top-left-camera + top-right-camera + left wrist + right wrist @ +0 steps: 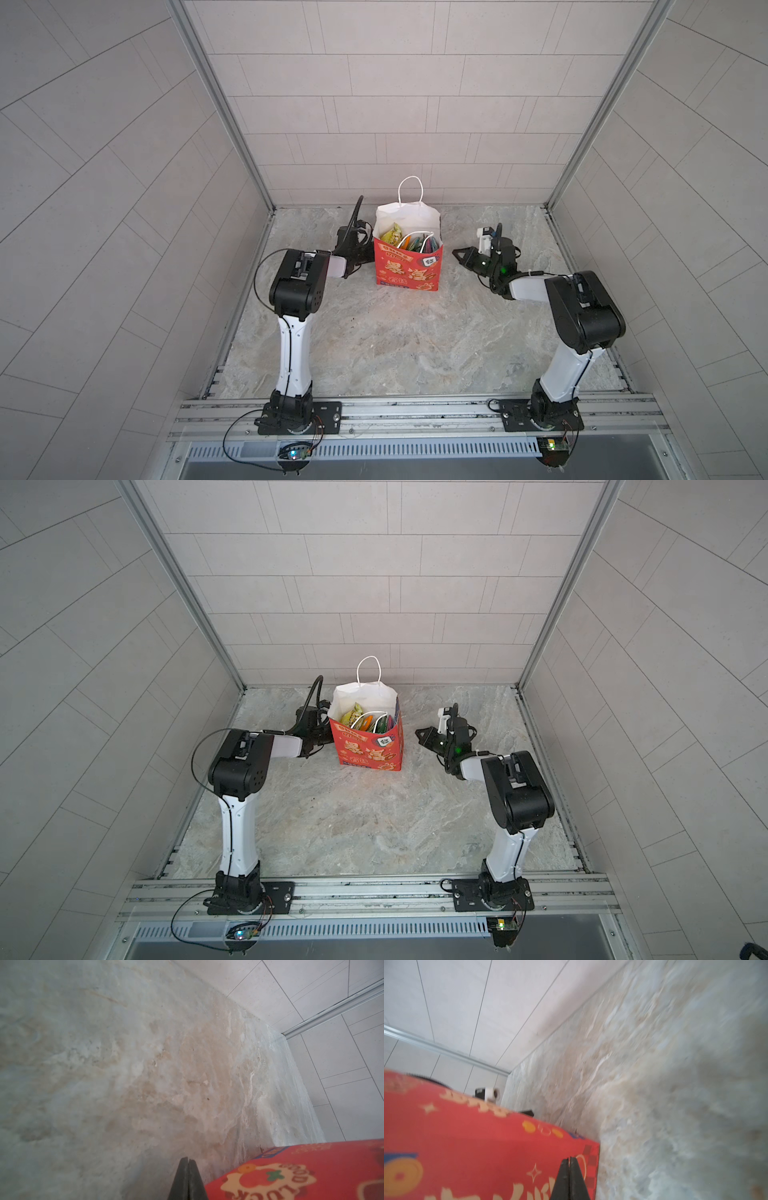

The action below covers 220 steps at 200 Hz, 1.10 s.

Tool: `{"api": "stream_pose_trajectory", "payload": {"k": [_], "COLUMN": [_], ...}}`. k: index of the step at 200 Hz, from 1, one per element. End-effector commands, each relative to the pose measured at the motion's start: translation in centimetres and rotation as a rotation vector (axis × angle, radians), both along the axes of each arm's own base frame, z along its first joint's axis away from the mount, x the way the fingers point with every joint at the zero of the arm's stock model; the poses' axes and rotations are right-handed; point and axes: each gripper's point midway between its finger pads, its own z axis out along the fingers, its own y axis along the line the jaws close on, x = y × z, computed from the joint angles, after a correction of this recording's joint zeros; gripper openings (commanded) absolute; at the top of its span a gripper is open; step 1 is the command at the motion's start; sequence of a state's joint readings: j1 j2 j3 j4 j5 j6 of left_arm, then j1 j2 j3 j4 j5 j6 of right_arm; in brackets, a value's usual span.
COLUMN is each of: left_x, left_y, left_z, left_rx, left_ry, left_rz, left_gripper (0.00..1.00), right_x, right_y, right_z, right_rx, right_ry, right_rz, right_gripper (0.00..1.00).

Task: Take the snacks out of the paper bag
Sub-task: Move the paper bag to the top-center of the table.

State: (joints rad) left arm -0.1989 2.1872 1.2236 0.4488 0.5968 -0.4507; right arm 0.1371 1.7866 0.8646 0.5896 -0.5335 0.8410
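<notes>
The red paper bag (406, 268) (370, 750) stands upright and open near the back of the marble table, with a white cord handle sticking up. The snacks (409, 241) (365, 721) stand inside it: green-yellow, orange, green and purple packet tops show. My left gripper (365, 257) (188, 1160) is shut and empty, low beside the bag's (311, 1172) left wall. My right gripper (456, 252) (417, 732) (569, 1158) is also shut and empty. It is a short way off the bag's (467, 1147) right wall and points at it.
Tiled walls close the table in at the back and on both sides, and the bag stands near the back wall. An aluminium rail (415, 411) carries both arm bases along the front edge. The marble tabletop (395, 340) stretches between the bag and that rail.
</notes>
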Motion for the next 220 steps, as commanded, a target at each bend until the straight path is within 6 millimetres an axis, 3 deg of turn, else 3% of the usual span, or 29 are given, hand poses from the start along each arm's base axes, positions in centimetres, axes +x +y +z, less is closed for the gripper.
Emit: {"api": "stream_pose_trajectory", "payload": {"k": [1, 35, 66, 96, 105, 118, 126, 148, 178, 202, 220], "left_x": [-1.0, -1.5, -2.5, -4.0, -4.6, -5.2, -5.5, -6.0, -6.1, -6.0, -6.6], "left_y": [-1.1, -0.9, -1.4, -2.0, -2.3, -2.2, -2.0, -1.5, -1.0, 1.4, 3.7], "left_z": [2.7, 4.5, 5.3, 5.2, 5.2, 5.1, 5.3, 6.0, 7.5, 9.7, 12.5], "left_rx": [-0.038, -0.043, -0.104, -0.124, -0.124, -0.120, -0.124, -0.126, -0.133, -0.105, -0.056], "left_ry": [-0.053, -0.075, -0.069, -0.054, -0.052, -0.044, -0.042, -0.057, -0.068, -0.107, -0.174], "left_rz": [-0.029, -0.019, -0.015, -0.018, -0.027, -0.019, -0.010, 0.014, 0.038, 0.141, 0.242], "left_gripper": [0.00, 0.00, 0.00, 0.00, 0.00, 0.00, 0.00, 0.00, 0.00, 0.00, 0.19], "right_x": [0.7, 1.4, 1.3, 1.1, 1.1, 1.2, 1.2, 1.4, 0.1, -0.7, -0.4], "right_y": [-2.0, -3.1, -1.6, -0.4, -0.2, 0.2, 0.4, 1.5, 4.0, 5.3, 6.0], "right_z": [2.0, 9.1, 15.0, 18.9, 19.4, 19.9, 20.1, 20.0, 18.7, 18.5, 18.7], "right_rx": [-0.143, -0.309, -0.360, -0.455, -0.504, -0.565, -0.595, -0.629, -0.728, -0.812, -0.827], "right_ry": [0.031, -0.072, -0.205, -0.274, -0.279, -0.276, -0.268, -0.266, -0.215, -0.189, -0.199], "right_rz": [-0.054, -0.041, 0.082, 0.181, 0.202, 0.238, 0.263, 0.343, 0.543, 0.628, 0.636], "right_gripper": [0.07, 0.26, 0.48, 0.57, 0.64, 0.83, 0.86, 0.83, 0.78, 0.77, 0.77]}}
